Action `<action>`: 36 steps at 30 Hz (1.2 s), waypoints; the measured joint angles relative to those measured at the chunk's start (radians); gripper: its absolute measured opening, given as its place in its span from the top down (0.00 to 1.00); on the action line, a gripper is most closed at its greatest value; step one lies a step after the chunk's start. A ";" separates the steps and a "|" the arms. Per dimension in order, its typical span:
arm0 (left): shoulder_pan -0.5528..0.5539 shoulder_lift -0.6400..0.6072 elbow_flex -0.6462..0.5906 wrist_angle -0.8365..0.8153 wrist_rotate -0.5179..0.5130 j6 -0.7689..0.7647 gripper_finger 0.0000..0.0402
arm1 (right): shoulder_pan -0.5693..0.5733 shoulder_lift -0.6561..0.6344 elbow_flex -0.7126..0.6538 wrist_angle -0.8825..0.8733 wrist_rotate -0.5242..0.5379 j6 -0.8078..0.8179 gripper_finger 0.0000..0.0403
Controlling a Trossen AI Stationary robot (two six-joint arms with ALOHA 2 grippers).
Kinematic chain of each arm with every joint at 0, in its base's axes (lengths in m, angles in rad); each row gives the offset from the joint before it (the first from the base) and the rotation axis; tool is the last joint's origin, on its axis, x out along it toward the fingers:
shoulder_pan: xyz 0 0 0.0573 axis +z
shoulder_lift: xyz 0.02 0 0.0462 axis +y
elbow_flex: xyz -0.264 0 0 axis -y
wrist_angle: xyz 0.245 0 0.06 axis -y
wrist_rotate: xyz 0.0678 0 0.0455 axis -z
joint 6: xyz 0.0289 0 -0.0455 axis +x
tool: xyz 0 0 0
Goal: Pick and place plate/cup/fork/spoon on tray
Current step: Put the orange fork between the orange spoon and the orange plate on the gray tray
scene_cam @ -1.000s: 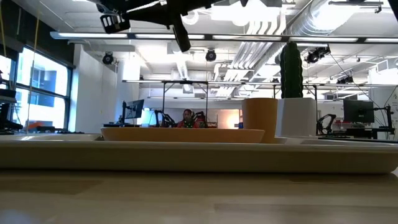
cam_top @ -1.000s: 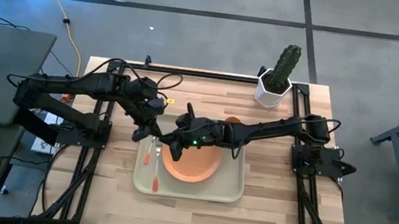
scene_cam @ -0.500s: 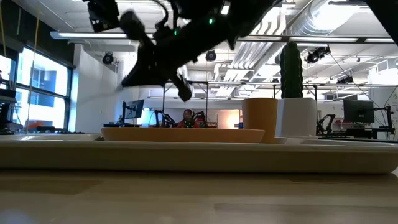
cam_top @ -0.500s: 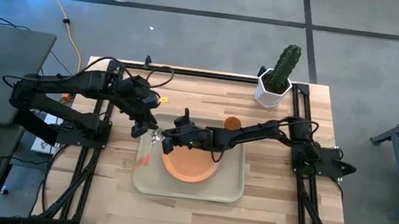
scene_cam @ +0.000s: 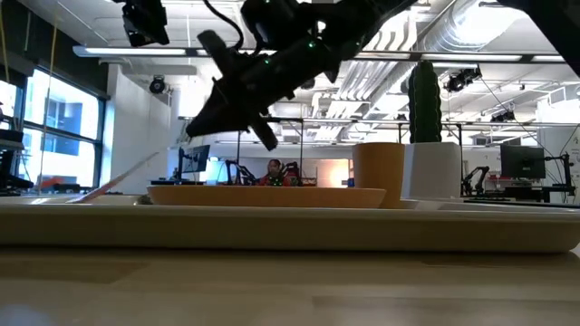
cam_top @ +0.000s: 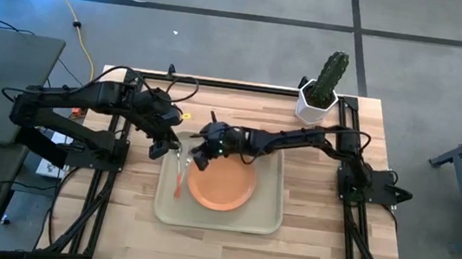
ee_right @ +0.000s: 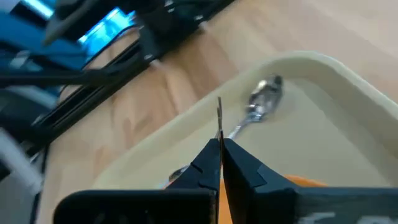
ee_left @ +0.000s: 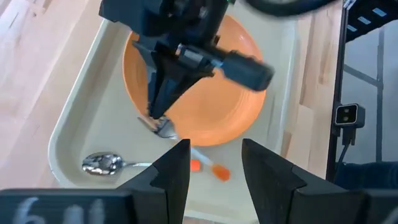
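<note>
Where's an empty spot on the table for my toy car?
Bare wood of the table lies along its front edge and to the right of the tray. The tray's left strip is crowded: the spoon, the fork, the left gripper and the right gripper.

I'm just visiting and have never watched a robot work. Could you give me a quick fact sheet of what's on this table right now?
tray: beige, holds the tableware
plate: orange, lying in the tray
spoon: lying in the tray beside the plate
fork: tilted over the tray, pinched at its metal end
right pincer: shut on the fork
left pincer: open, empty, near the tray's corner
cup: upright behind the plate
cactus pot: at the table's far corner
</note>
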 joint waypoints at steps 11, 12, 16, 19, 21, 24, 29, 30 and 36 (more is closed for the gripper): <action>0.000 0.008 -0.033 -0.004 -0.112 -0.002 0.66 | -0.094 0.037 0.146 -0.151 -0.090 -0.179 1.00; 0.000 0.010 -0.044 -0.006 -0.127 -0.013 0.66 | -0.104 0.048 0.155 -0.151 -0.106 -0.185 1.00; 0.000 0.013 -0.087 -0.006 -0.149 -0.070 0.66 | -0.136 0.089 0.187 -0.153 -0.200 -0.195 1.00; 0.000 0.014 -0.113 -0.006 -0.153 -0.100 0.66 | -0.148 0.121 0.192 -0.162 -0.262 -0.195 1.00; 0.000 0.014 -0.122 -0.006 -0.161 -0.111 0.66 | -0.151 0.130 0.191 -0.171 -0.267 -0.200 1.00; 0.000 0.014 -0.136 -0.004 -0.175 -0.125 0.66 | -0.156 0.140 0.192 -0.180 -0.273 -0.214 1.00; 0.000 0.014 -0.165 0.004 -0.185 -0.131 0.66 | -0.154 0.165 0.192 -0.165 -0.283 -0.210 1.00; 0.000 0.014 -0.172 0.004 -0.185 -0.132 0.66 | -0.151 0.167 0.192 -0.160 -0.282 -0.210 1.00; 0.000 0.023 -0.198 0.010 -0.188 -0.133 0.66 | -0.124 0.186 0.192 -0.137 -0.219 -0.195 1.00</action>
